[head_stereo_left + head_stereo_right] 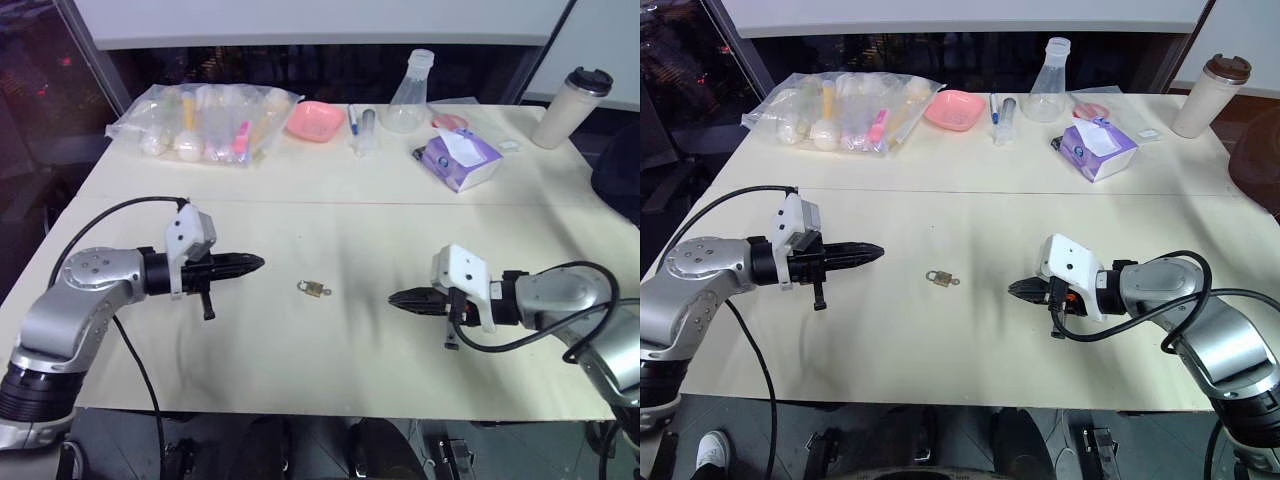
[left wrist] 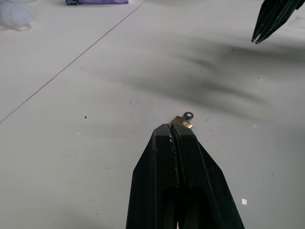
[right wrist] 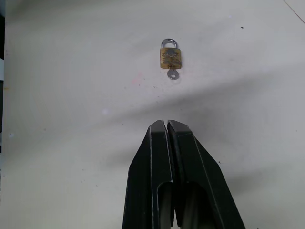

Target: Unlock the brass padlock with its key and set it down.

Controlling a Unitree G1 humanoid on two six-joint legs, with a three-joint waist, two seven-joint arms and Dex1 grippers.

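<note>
The brass padlock (image 3: 170,57), its key (image 3: 172,74) seated in the keyhole, is seen lying flat on the bare bench (image 1: 330,370) toward the front edge, flanked, untouched, by the left gripper (image 1: 255,263) and right gripper (image 1: 393,298), each with fingers pressed together and aimed at it.
</note>
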